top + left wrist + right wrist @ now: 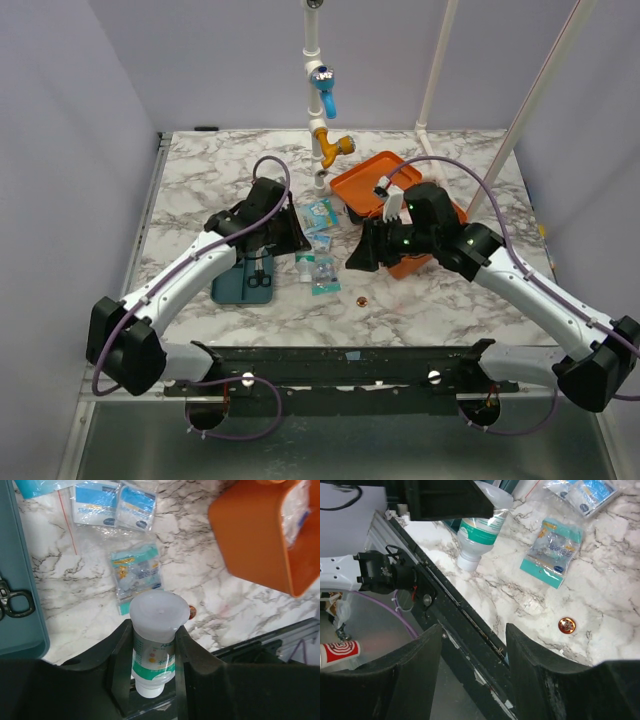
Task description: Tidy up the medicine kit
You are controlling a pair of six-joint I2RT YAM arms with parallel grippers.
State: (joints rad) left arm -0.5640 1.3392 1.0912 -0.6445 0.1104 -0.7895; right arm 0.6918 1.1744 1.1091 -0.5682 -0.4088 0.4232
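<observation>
Left jaws are pinching a small white-capped bottle (156, 625) by its green-labelled body, cap pointing toward the counter's front edge. Medicine kit (255, 535) is sitting up and right of them in the left wrist frame, centre-right on the counter (200, 180) in the top view. Right arm is hovering nearer, its jaws part open, empty. Kit's orange plastic, showing white packets inside.

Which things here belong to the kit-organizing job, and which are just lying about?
Job: medicine kit, bottle gripped in left claw, packets, teal tray with scissors.
Lying about: coin, pipe stand at the back.
</observation>
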